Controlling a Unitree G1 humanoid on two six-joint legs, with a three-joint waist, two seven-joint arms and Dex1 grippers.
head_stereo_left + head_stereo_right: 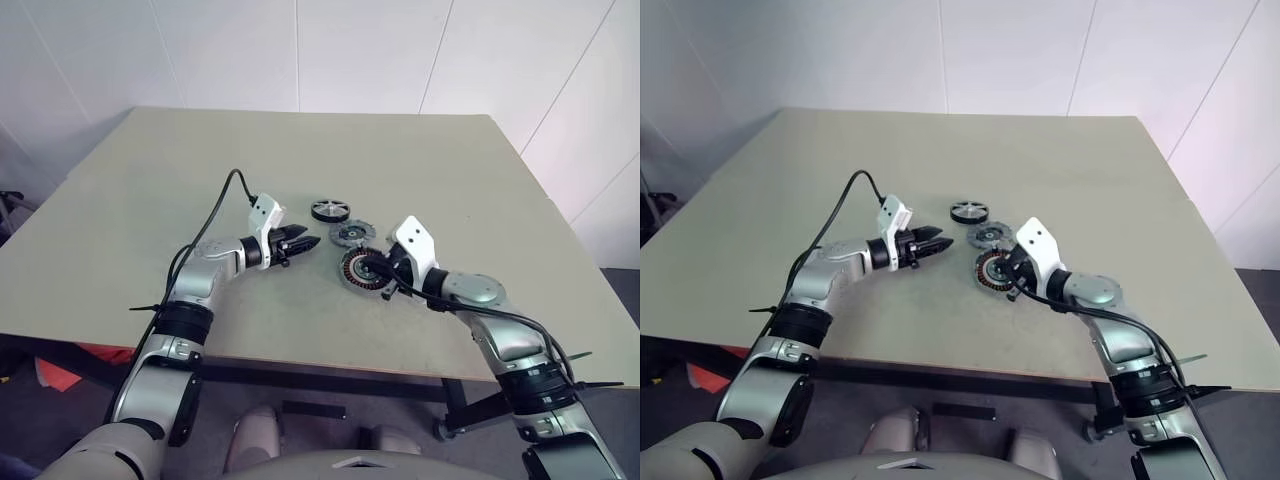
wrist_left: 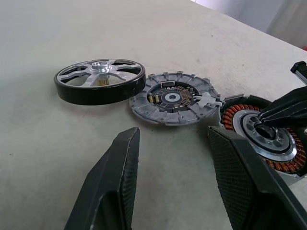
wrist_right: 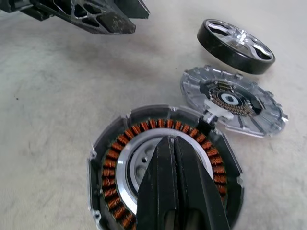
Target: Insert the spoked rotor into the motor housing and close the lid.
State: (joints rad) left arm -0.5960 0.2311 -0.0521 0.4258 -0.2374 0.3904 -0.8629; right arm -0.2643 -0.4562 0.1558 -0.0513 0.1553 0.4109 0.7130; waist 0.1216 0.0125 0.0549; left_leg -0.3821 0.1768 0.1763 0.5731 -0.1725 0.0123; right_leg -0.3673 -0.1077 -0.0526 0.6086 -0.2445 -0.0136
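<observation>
Lying apart: one spoked rotor (image 2: 100, 82), one lid (image 2: 171, 98), one motor housing (image 3: 163, 170)

The black-rimmed spoked rotor (image 2: 100, 81) lies flat, apart from the others. The silvery lid (image 2: 173, 98) lies open, touching the motor housing (image 3: 165, 167) with copper windings.

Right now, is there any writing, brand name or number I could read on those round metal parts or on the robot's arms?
None can be read.
Spoked rotor: bare black rim and silver spokes, no marking.
Lid: fine detail near its centre, too small to tell whether it is print.
Motor housing: copper windings, no label.
</observation>
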